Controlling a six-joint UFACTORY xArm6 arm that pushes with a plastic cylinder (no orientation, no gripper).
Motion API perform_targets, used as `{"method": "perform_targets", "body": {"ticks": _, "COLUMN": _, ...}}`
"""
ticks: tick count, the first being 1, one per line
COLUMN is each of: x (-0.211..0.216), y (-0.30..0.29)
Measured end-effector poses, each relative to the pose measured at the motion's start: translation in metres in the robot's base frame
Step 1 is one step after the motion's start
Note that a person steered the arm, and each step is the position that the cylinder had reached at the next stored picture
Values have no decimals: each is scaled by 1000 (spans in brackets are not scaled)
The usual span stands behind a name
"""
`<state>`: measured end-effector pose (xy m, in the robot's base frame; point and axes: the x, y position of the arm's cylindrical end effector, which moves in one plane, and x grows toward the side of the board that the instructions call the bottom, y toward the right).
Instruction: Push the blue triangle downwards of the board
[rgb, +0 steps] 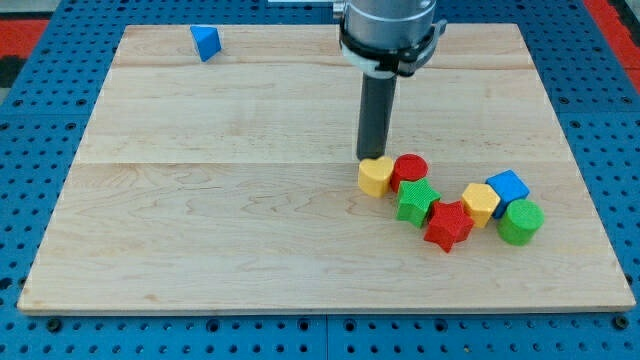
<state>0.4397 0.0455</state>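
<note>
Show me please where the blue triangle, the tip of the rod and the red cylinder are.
blue triangle (206, 43): camera view, middle of its front face.
my tip (373, 157): camera view, the rod's very end, just above the yellow block.
red cylinder (409, 167): camera view, its top face.

Wooden board, pale planks, lies on blue pegboard. On it: blue triangle alone near the view's top left; clustered lower right: yellow block, red cylinder, green star, red star, yellow block, blue cube, green cylinder.
</note>
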Motion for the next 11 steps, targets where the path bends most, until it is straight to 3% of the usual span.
{"method": "perform_targets", "body": {"ticks": 2, "x": -91, "y": -118}}
{"method": "perform_targets", "body": {"ticks": 3, "x": -153, "y": -104}}
{"method": "perform_targets", "body": {"ticks": 4, "x": -230, "y": -128}}
{"method": "perform_targets", "body": {"ticks": 5, "x": -239, "y": -210}}
{"method": "perform_targets", "body": {"ticks": 6, "x": -204, "y": -277}}
{"method": "perform_targets", "body": {"ticks": 7, "x": -183, "y": -274}}
{"method": "perform_targets", "body": {"ticks": 8, "x": -221, "y": -271}}
{"method": "perform_targets", "body": {"ticks": 10, "x": -190, "y": -155}}
{"method": "perform_targets", "body": {"ticks": 11, "x": -159, "y": -184}}
